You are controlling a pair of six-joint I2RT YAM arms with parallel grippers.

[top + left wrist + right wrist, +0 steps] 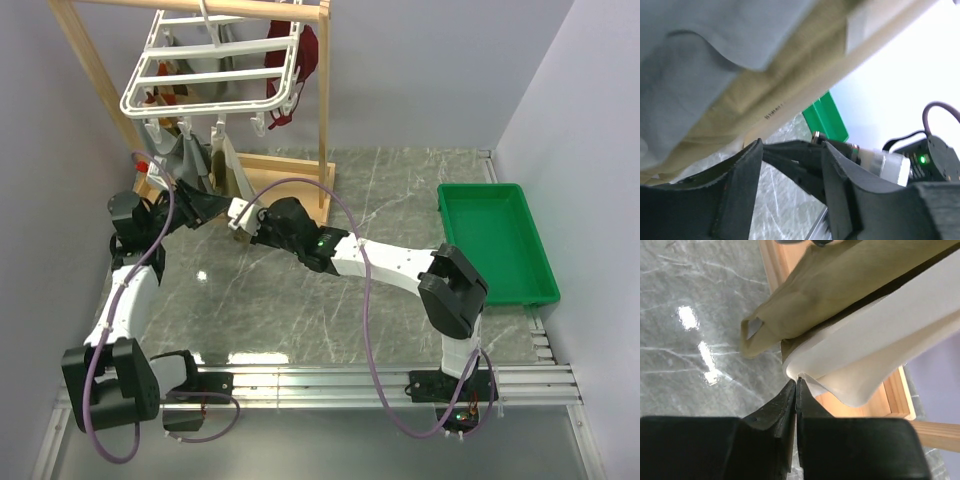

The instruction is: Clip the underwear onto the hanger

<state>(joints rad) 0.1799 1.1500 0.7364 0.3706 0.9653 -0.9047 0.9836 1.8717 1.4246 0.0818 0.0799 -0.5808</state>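
Closest to the right wrist lens, the right gripper (796, 382) has its black fingers pressed together on the curled edge of a white cloth (875, 340). That cloth lies directly under the underwear (840, 285), touching it. Whether it is the lining of the briefs or a separate piece I cannot tell. Both hang above the base of the wooden stand (897, 392) and run out of frame at the top, so what holds them up is cut off.

Seen from the left wrist, the left gripper (791, 150) has its fingers spread apart, gripping nothing, just below the tan cloth and a grey garment (700, 50). The cloth there is blurred.

From above, both grippers sit close together beneath the hanger (200, 105), their fingertips hidden by their own bodies and the hanging cloth. The hanger's clips are too small to show whether any grips the briefs. A green tray (490, 235) sits well apart on the desk (400, 190).
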